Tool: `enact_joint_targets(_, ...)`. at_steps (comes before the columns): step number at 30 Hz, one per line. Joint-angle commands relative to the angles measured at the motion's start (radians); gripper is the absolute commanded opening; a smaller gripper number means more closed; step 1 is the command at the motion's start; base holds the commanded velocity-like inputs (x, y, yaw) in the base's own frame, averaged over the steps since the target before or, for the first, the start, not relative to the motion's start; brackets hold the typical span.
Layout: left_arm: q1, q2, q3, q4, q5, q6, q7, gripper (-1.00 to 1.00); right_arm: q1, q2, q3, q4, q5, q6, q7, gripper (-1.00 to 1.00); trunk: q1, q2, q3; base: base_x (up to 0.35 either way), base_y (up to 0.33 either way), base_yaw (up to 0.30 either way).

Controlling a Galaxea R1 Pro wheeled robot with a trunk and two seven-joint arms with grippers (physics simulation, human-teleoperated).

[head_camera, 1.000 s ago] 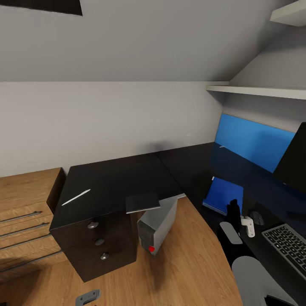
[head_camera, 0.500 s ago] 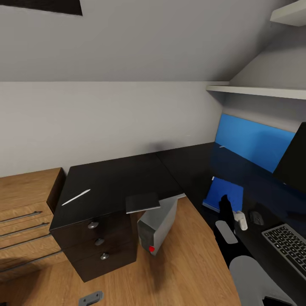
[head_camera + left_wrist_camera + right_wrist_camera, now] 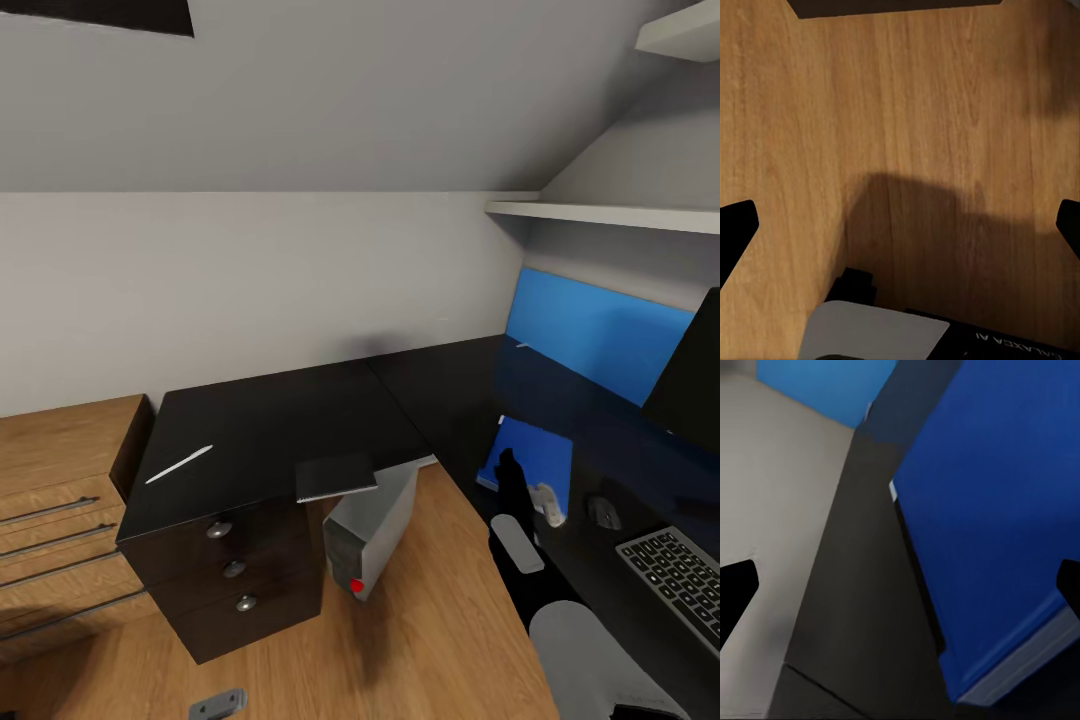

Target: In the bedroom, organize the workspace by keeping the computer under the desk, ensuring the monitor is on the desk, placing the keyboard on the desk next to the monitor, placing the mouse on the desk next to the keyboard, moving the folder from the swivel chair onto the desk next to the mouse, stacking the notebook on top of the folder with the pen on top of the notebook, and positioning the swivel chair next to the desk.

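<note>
The glossy black desk (image 3: 280,420) carries the white pen (image 3: 178,464) and a dark grey notebook (image 3: 335,477) that overhangs its front edge. Under that edge the grey computer (image 3: 372,528) stands tilted. On the desk's right wing lies the blue folder (image 3: 527,455), then the mouse (image 3: 603,512), keyboard (image 3: 680,575) and black monitor (image 3: 692,370). My right gripper (image 3: 525,485) hovers open at the folder's near edge; the right wrist view has the folder (image 3: 997,532) between wide-spread fingers. My left gripper (image 3: 900,225) is open over the wood floor. The swivel chair is out of view.
A low light-wood chest of drawers (image 3: 55,500) stands left of the desk. White shelves (image 3: 600,212) hang above the right wing, with a blue panel (image 3: 600,335) on the wall behind the folder. The desk's drawers (image 3: 235,570) face the wood floor (image 3: 430,640).
My right arm has moved left and away from me, from beside the mouse to the folder's near edge. Everything on the desk has stayed put.
</note>
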Motion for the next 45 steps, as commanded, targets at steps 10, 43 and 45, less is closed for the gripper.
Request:
enact_joint_targets(10,-0.001,0.002,-0.004,-0.002,0.005,-0.024,0.008,1.0,-0.001,0.004,0.155,0.019,-0.006,0.464,0.001,1.0,0.0,-0.001,-0.001,0.0,0.0,0.0)
enact_joint_targets(43,-0.001,0.002,-0.002,-0.004,0.002,-0.038,0.009,1.0,0.001,0.109,0.173,0.098,-0.023,0.835,0.266,1.0,0.015,-0.029,-0.009,0.0,0.0,0.046)
enact_joint_targets(45,-0.001,0.003,-0.001,-0.004,0.002,-0.038,0.009,1.0,0.001,0.109,0.172,0.099,-0.023,0.836,0.266,1.0,0.023,-0.043,-0.015,0.0,0.0,0.172)
